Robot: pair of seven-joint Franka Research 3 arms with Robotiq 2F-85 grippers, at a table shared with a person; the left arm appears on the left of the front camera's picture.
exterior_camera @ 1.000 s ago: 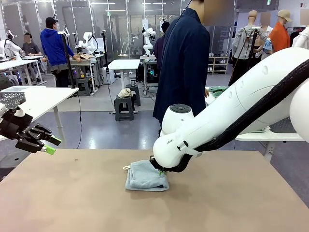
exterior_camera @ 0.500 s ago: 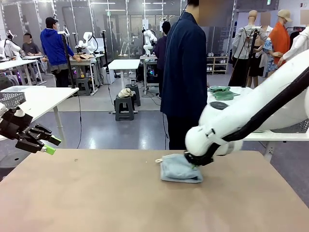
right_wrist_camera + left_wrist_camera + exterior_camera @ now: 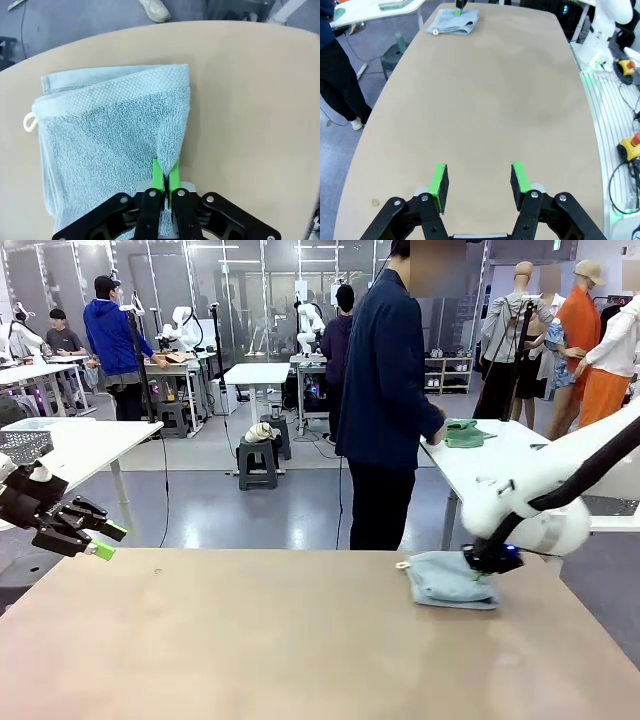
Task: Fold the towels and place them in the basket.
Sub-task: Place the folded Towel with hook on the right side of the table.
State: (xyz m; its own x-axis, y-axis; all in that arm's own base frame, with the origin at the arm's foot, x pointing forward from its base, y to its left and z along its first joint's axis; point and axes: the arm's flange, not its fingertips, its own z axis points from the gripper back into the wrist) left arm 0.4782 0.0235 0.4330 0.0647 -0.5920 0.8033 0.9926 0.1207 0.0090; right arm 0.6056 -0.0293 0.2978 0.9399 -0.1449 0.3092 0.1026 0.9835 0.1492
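Front view: the left gripper (image 3: 108,541) hangs off the table's (image 3: 250,640) left edge, jaws apart and holding nothing. The right arm comes in from the right, and its right gripper (image 3: 487,562) sits low at the far right of the table, pinching the right-hand edge of the folded blue towel (image 3: 445,582). The towel lies flat on the tabletop, with a small loop (image 3: 402,565) at its left corner. Behind, a person (image 3: 385,390) in a dark coat stands side-on at a white side table (image 3: 500,455), one hand by a green towel (image 3: 462,432) lying on it.

Left wrist view: the left gripper (image 3: 479,181) has its green pads (image 3: 439,182) spread wide over bare table (image 3: 485,100), with nothing between them. The blue towel (image 3: 454,21) lies at the far end, with the right gripper's tip (image 3: 460,7) on it.

Right wrist view: the right gripper (image 3: 165,180) has its pads squeezed together on a raised ridge of the blue towel (image 3: 110,130) near its right edge. The loop (image 3: 29,122) pokes out at the left, and the towel rests on the table (image 3: 250,100) near the rim.
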